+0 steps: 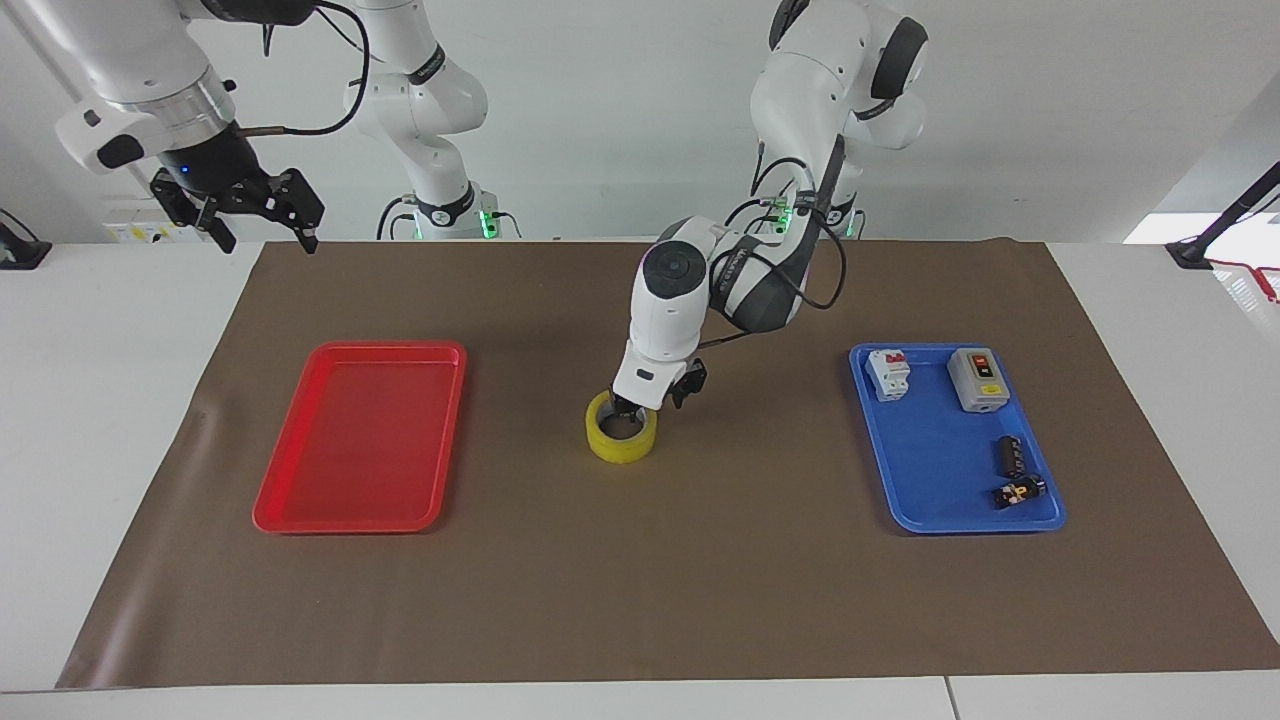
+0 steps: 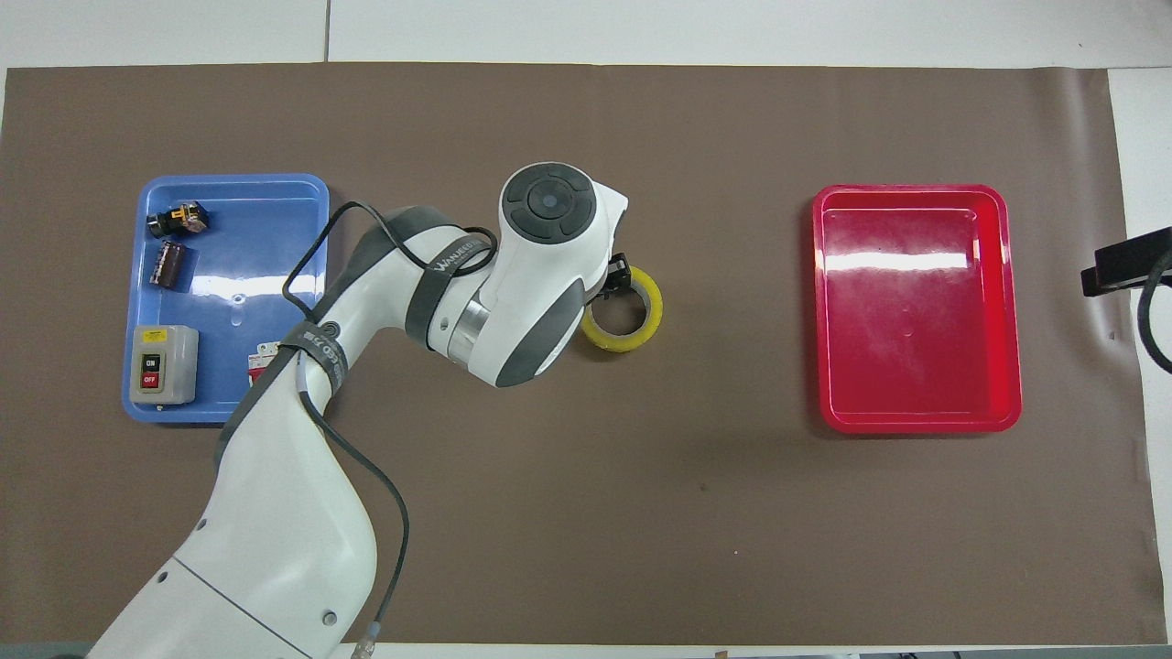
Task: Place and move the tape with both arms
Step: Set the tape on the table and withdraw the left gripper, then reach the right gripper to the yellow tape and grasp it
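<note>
The yellow tape (image 1: 621, 446) lies flat on the brown mat, midway between the two trays; in the overhead view (image 2: 644, 332) its grey core ring shows. My left gripper (image 1: 655, 400) is open right over the tape's rim on the blue tray's side, one finger over the hole and one outside it; the overhead view (image 2: 615, 277) shows only its black tip beside the roll. My right gripper (image 1: 268, 238) is open and empty, held high over the middle of the table's edge at the right arm's end, where the arm waits; it shows at the edge of the overhead view (image 2: 1122, 265).
A red tray (image 1: 345, 527) sits empty toward the right arm's end (image 2: 916, 189). A blue tray (image 1: 975, 527) toward the left arm's end (image 2: 229, 178) holds a breaker (image 1: 888, 374), a grey switch box (image 1: 978, 379) and small black parts (image 1: 1013, 470).
</note>
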### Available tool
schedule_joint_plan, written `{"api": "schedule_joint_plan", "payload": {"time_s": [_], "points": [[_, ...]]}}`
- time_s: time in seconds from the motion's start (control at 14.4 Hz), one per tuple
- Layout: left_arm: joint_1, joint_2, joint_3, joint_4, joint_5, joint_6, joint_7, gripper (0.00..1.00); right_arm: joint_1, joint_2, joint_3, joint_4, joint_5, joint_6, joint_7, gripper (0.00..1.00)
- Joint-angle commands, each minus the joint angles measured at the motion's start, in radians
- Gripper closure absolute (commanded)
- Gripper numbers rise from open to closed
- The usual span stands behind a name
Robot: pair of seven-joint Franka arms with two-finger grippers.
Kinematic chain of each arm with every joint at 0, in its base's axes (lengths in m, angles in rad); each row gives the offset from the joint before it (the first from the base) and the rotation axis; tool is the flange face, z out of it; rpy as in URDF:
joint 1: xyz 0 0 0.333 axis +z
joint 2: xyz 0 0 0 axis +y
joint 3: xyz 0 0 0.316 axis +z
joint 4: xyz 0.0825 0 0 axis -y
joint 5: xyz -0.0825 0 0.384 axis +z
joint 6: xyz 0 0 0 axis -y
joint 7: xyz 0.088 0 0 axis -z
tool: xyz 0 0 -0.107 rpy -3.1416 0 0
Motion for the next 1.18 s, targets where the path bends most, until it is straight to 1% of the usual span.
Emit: {"api": "schedule_joint_plan", "payload": {"time_s": [0.0,0.14,0.28,0.35,0.42,0.55,0.62,0.76,0.9,0.97,1.04,1.11], "points": [[0.057,-0.162,0.06,-0.04,-0.019,-0.126,0.011,0.0,0.002,-0.018,0.011,-0.026,-0.006,0.039,-0.022,0.0],[0.137,-0.236,0.06,-0.043,-0.019,-0.218,0.079,0.0,0.069,-0.017,0.016,-0.052,-0.005,0.039,-0.019,0.0],[0.252,-0.301,0.06,-0.04,-0.019,-0.307,0.246,0.0,0.139,0.018,0.016,-0.049,-0.005,0.068,-0.01,0.0],[0.303,-0.336,0.06,-0.043,-0.019,-0.353,0.318,0.0,0.176,0.047,0.017,-0.047,0.0,0.088,0.008,0.0],[0.353,-0.364,0.06,-0.044,-0.019,-0.402,0.407,0.0,0.22,0.095,0.017,-0.041,-0.003,0.116,0.037,0.0],[0.447,-0.405,0.06,-0.044,-0.019,-0.483,0.628,0.0,0.313,0.188,0.017,-0.04,0.001,0.215,0.144,0.0],[0.478,-0.419,0.06,-0.044,-0.017,-0.517,0.719,0.0,0.357,0.225,0.017,-0.043,0.003,0.269,0.2,0.0],[0.506,-0.451,0.066,-0.043,-0.005,-0.559,0.811,0.0,0.431,0.291,0.019,-0.056,0.006,0.368,0.267,0.0],[0.506,-0.486,0.063,-0.053,0.036,-0.565,0.828,0.0,0.469,0.371,0.019,-0.06,0.009,0.451,0.306,0.0],[0.516,-0.509,0.062,-0.081,0.036,-0.559,0.828,0.0,0.488,0.411,0.019,-0.061,0.009,0.5,0.315,0.0],[0.539,-0.51,0.051,-0.08,0.03,-0.563,0.825,0.0,0.502,0.443,0.019,-0.079,0.009,0.559,0.314,0.0],[0.553,-0.511,0.027,-0.09,0.029,-0.559,0.827,0.0,0.503,0.447,0.022,-0.128,0.009,0.632,0.305,0.0]]}}
